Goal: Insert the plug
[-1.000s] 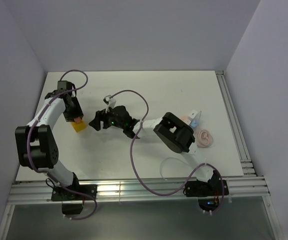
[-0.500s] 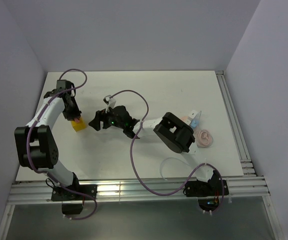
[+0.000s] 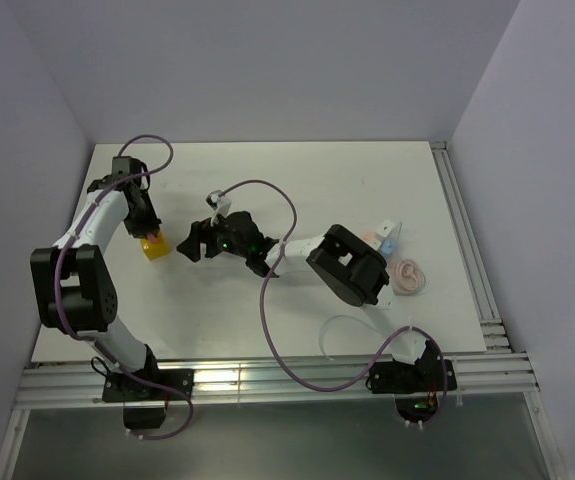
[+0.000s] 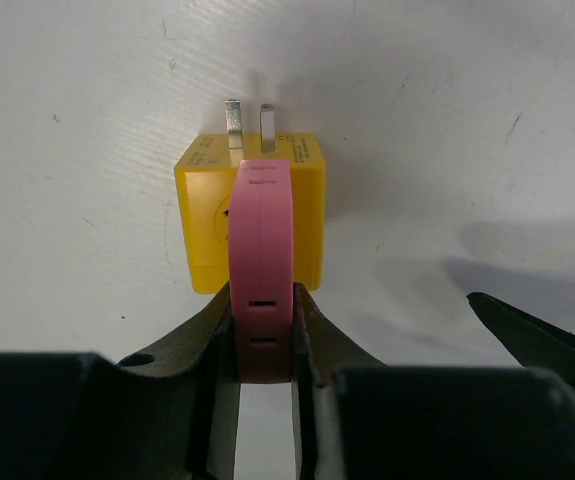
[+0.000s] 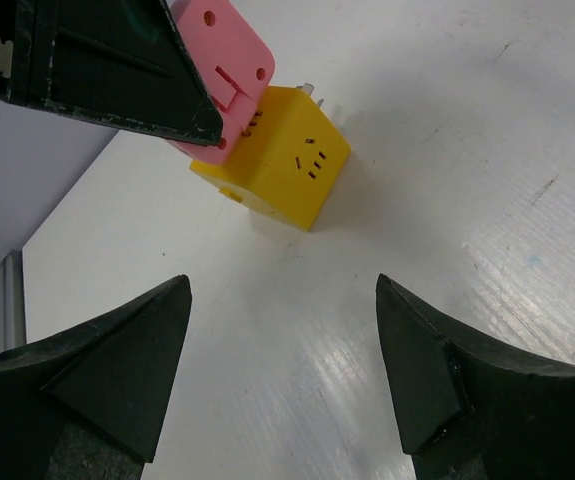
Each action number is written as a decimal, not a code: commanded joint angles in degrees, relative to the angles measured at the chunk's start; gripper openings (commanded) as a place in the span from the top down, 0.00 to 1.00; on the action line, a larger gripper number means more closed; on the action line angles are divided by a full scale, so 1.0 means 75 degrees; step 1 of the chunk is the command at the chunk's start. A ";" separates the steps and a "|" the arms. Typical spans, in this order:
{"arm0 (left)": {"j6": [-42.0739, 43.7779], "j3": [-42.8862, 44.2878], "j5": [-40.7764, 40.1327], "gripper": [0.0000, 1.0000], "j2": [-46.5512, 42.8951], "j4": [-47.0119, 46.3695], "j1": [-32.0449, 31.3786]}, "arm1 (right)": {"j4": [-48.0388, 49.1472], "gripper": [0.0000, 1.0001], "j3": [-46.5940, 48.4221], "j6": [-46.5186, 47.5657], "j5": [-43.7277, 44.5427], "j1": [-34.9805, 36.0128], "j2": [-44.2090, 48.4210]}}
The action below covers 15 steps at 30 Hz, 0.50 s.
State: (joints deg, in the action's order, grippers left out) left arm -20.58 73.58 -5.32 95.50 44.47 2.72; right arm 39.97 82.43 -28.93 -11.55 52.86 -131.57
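My left gripper (image 4: 262, 300) is shut on a flat pink block (image 4: 260, 240) with small slots. The block stands edge-on against the side of a yellow cube adapter (image 4: 207, 220), whose two metal prongs point away from me. From above, this gripper (image 3: 147, 232) and the yellow cube (image 3: 155, 249) are at the table's left. My right gripper (image 5: 282, 285) is open and empty just right of the cube (image 5: 287, 165), facing it and the pink block (image 5: 222, 45). A small light blue piece lies far right, away from both grippers.
A small white block (image 3: 387, 228) and a round pink coiled piece (image 3: 408, 275) lie beside the light blue piece. A thin white cable (image 3: 342, 325) loops near the right arm's base. Purple arm cables arch over the table. Rails (image 3: 267, 378) run along the near and right edges.
My left jaws have closed onto the pink block, and the yellow cube has shifted slightly away from the near edge. The right arm has stayed still.
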 commanded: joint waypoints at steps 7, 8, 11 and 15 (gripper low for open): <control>0.0259 -0.0036 0.0065 1.00 0.0555 -0.0139 0.0059 | 0.0413 0.19 0.0048 0.0001 0.0005 -0.0040 0.0035; 0.0271 -0.0084 0.0065 1.00 0.0578 -0.0186 0.0047 | 0.0413 0.19 0.0048 0.0002 0.0005 -0.0052 0.0046; 0.0318 -0.0283 0.0170 1.00 0.0707 -0.0339 0.0082 | 0.0402 0.19 0.0048 0.0025 0.0017 -0.0052 0.0046; 0.0388 -0.0482 0.0299 1.00 0.0976 -0.0491 0.0153 | 0.0367 0.19 0.0048 0.0060 0.0028 -0.0052 0.0058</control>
State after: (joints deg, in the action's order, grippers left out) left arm -19.07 74.02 -4.82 97.71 40.64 3.18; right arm 40.01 82.43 -28.93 -11.64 52.84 -131.57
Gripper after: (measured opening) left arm 0.249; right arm 0.811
